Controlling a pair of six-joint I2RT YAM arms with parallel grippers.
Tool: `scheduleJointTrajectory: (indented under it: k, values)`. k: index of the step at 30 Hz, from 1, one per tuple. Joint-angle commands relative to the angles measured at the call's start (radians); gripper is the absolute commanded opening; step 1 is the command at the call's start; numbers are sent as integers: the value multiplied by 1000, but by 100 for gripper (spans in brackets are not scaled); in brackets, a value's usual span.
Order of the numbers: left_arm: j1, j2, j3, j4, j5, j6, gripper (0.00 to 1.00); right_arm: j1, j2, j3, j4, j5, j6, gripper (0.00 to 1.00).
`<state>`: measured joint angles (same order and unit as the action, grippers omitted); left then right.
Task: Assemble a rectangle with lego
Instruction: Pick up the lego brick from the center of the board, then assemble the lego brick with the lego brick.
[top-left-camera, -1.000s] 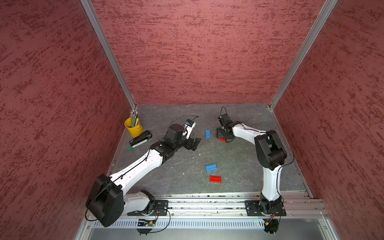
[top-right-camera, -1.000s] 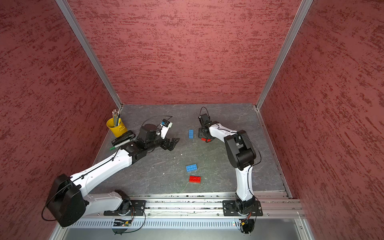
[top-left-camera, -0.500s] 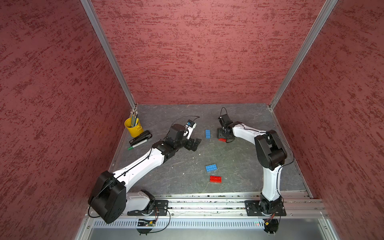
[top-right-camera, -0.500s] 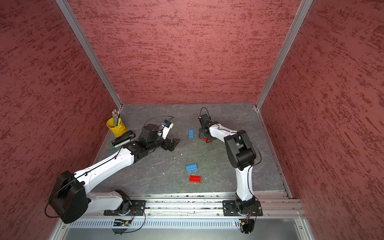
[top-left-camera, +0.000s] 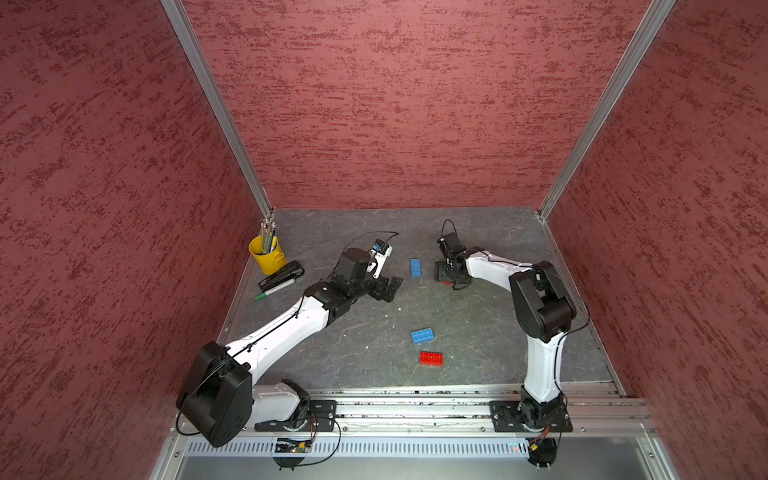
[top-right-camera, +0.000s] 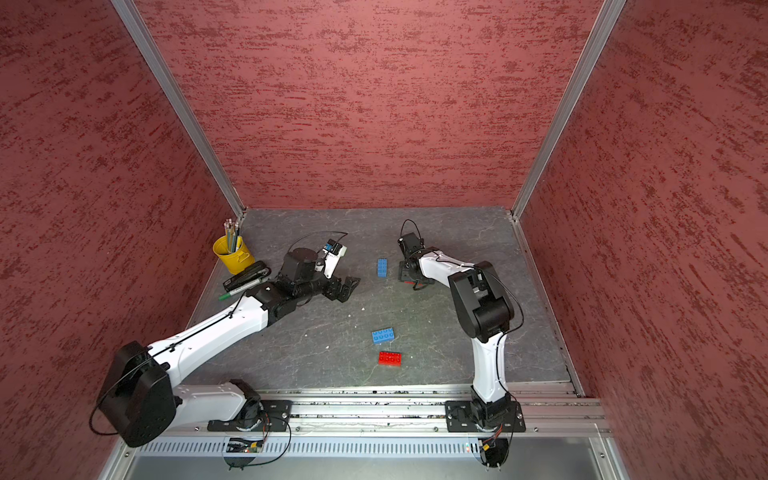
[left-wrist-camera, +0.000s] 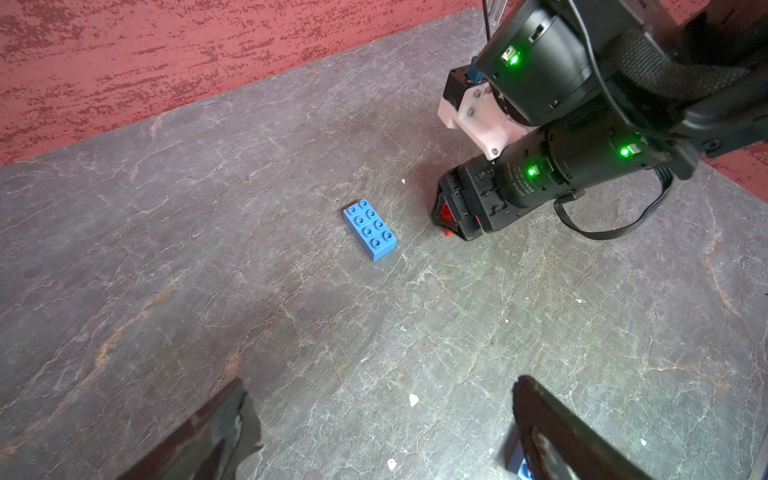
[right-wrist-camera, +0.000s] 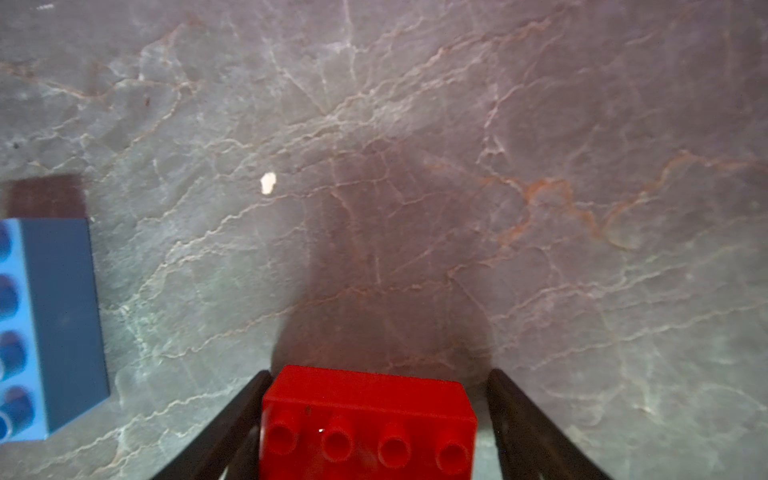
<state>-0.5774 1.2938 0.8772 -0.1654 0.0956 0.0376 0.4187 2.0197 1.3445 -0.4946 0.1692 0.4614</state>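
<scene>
My right gripper (right-wrist-camera: 380, 374) is open low over the table at the back, its fingers either side of a red lego brick (right-wrist-camera: 368, 419) that lies on the table, with a gap on one side. That red brick (left-wrist-camera: 445, 214) peeks out under the right gripper (top-left-camera: 444, 276). A blue brick (top-left-camera: 415, 267) lies just left of it, also seen as the blue brick (left-wrist-camera: 369, 229). My left gripper (left-wrist-camera: 380, 382) is wide open and empty, left of that blue brick (top-right-camera: 382, 267). A second blue brick (top-left-camera: 422, 336) and a red brick (top-left-camera: 431, 358) lie apart near the front. No joined rectangle shows.
A yellow cup of pencils (top-left-camera: 267, 254), a black stapler (top-left-camera: 281, 276) and a green marker (top-left-camera: 274, 291) sit at the back left. Red walls close the table on three sides; a metal rail (top-left-camera: 415, 409) runs along the front.
My left gripper has stayed almost still. The right gripper has stayed over the red brick, its jaws a little wider.
</scene>
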Motion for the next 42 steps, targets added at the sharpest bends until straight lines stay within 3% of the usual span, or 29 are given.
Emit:
scheduleJointTrajectory:
  k: [1, 15, 21, 30, 42]
  values:
    - [1, -8, 24, -3, 1, -9, 100, 10, -19, -32, -15, 10, 34, 73]
    - [8, -4, 26, -2, 4, -37, 100, 19, -64, 11, -2, 18, 4, 56]
    - [85, 2, 25, 7, 55, -151, 100, 39, -1, 208, -48, -19, -38, 55]
    - [102, -7, 23, -10, 7, -140, 100, 97, 168, 501, -122, -68, -56, 55]
    - [108, 0, 25, -13, 2, -139, 100, 131, 260, 581, -154, -61, -68, 55]
